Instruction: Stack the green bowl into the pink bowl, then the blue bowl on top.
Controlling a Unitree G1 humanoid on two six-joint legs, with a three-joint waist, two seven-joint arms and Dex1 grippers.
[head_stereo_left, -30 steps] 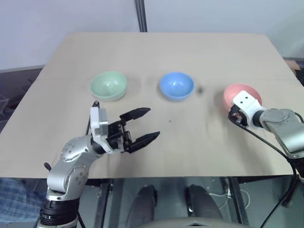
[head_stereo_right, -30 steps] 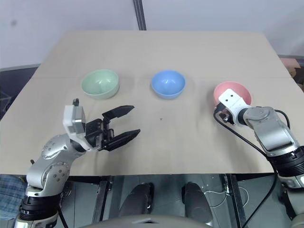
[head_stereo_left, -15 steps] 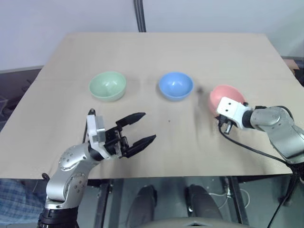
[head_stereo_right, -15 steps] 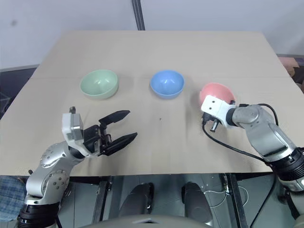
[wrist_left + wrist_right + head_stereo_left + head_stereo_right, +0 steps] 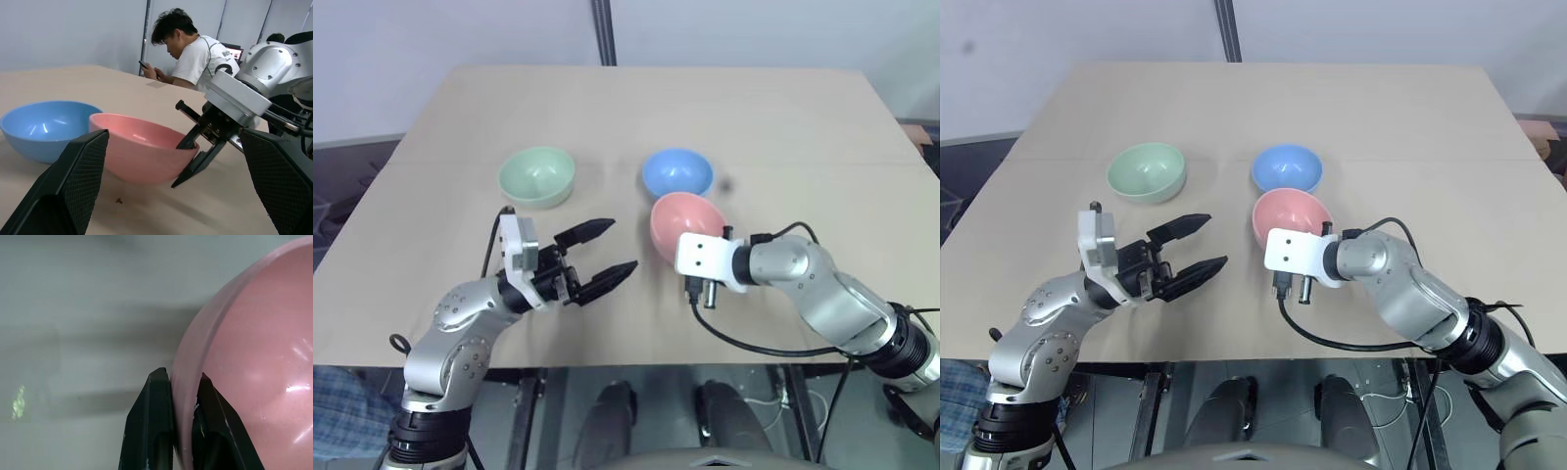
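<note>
Pink bowl (image 5: 686, 224) has shifted from the table's three o'clock edge to centre, just at six o'clock of the blue bowl (image 5: 677, 174); your right gripper (image 5: 704, 257) pinches its near rim. You've staged the base; the green bowl (image 5: 537, 176) goes next, untouched at ten o'clock. Left wrist view: round, so no long axis; its mouth faces up, tilted slightly. Left gripper (image 5: 597, 255) hangs released, jaws wide. Right wrist view: fingers (image 5: 155, 426) clamp the rim.
</note>
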